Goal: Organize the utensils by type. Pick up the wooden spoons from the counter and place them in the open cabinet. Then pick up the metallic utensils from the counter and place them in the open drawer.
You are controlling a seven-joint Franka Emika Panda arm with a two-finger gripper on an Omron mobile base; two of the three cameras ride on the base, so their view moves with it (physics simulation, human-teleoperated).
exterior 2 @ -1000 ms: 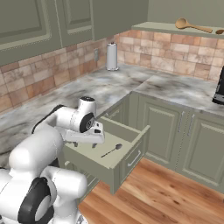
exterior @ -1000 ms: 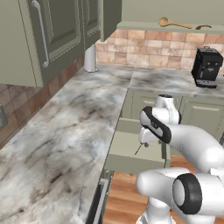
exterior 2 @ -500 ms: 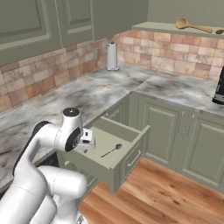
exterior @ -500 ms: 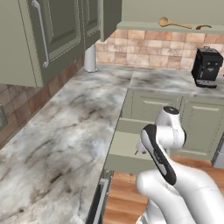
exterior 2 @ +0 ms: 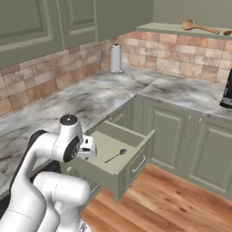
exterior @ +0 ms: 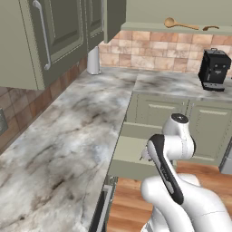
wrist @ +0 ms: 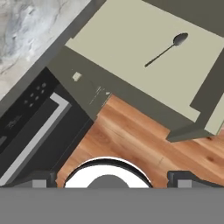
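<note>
Left base view: two wooden spoons [exterior: 181, 24] lie on the cabinet shelf [exterior: 149, 28] above the marble table [exterior: 68, 136]; the arm stands before the open drawer [exterior: 131, 149].

Right base view: a thin metal spoon [exterior 2: 116, 155] lies on the drawer's pale bottom.

Hand view: the jaws [wrist: 109, 177] are spread wide, empty, above the wood floor [wrist: 131, 140] beside the drawer.
</note>
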